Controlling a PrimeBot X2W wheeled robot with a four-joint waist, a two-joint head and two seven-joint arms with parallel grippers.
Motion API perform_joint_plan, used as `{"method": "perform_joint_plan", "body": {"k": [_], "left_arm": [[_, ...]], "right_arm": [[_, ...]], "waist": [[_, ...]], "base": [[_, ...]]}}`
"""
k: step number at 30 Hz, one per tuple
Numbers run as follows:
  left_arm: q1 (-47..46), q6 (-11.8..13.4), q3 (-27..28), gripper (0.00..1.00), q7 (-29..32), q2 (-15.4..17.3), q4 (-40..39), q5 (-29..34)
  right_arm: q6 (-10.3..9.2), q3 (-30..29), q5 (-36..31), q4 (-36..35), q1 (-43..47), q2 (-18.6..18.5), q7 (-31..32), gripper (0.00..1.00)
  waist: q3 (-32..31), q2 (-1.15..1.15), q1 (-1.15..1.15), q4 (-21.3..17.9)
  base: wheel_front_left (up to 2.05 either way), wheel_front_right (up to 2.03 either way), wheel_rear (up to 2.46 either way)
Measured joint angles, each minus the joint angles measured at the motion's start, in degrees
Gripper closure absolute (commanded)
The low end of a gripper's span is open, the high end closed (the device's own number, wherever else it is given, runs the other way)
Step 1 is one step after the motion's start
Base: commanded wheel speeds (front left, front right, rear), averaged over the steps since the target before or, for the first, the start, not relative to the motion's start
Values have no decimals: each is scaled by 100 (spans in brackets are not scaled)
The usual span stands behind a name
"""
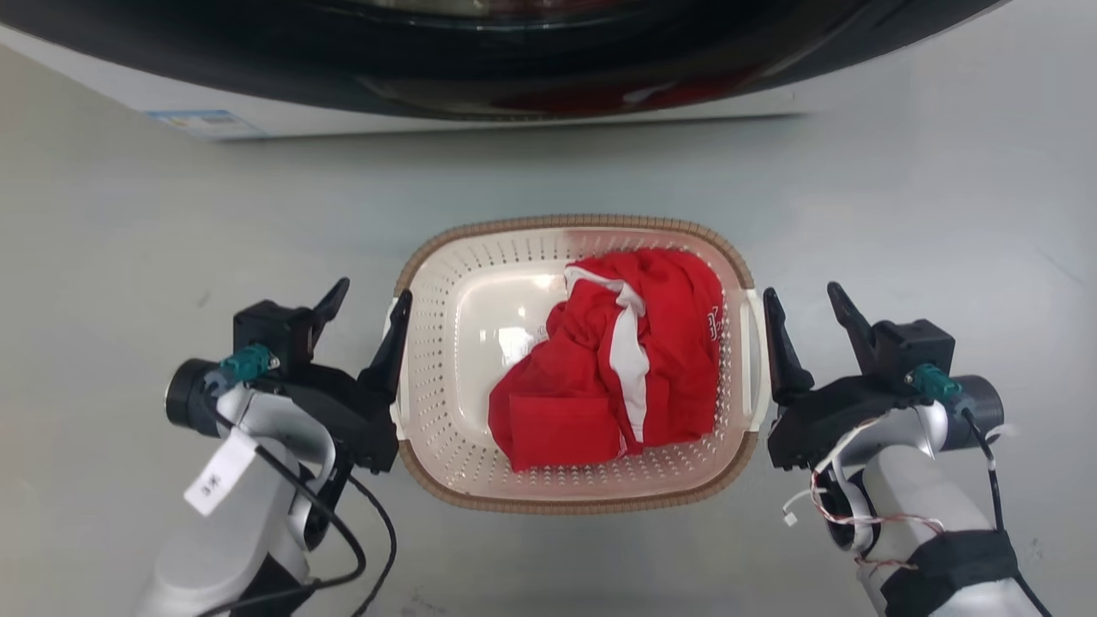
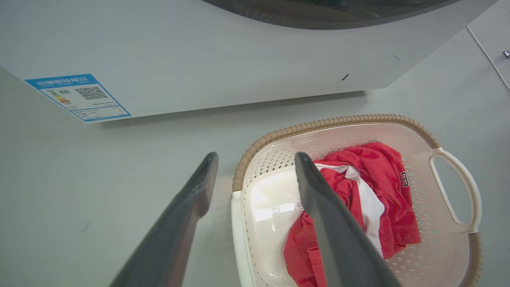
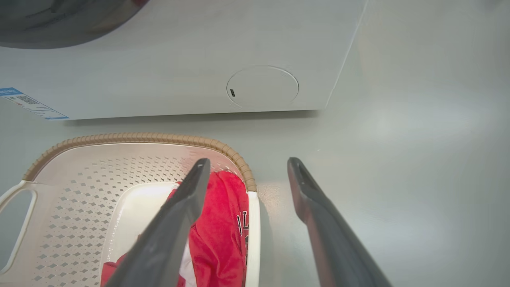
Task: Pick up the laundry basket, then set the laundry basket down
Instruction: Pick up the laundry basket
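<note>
The laundry basket is cream-white with a brown woven-look rim and sits on the grey floor in the middle of the head view. A red and white garment lies inside it. My left gripper is open at the basket's left side. In the left wrist view its fingers straddle the left rim of the basket, one outside and one over the inside. My right gripper is open at the right side and straddles the right rim of the basket the same way. Neither gripper holds anything.
A white washing machine with a dark round door stands just beyond the basket, a blue label on its lower front. Bare grey floor stretches to both sides and in front. Loose cables hang from both forearms.
</note>
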Motion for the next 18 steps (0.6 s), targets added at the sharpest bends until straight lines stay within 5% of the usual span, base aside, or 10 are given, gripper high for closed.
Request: {"method": "perform_joint_plan", "body": {"k": [18], "left_arm": [[-854, -146, -249, 0, 152, -73, 1115, -158]], "right_arm": [[58, 229, -25, 882, -725, 153, -9, 0]], "waist": [[1153, 0, -1, -7]], "base": [[0, 0, 0]]}}
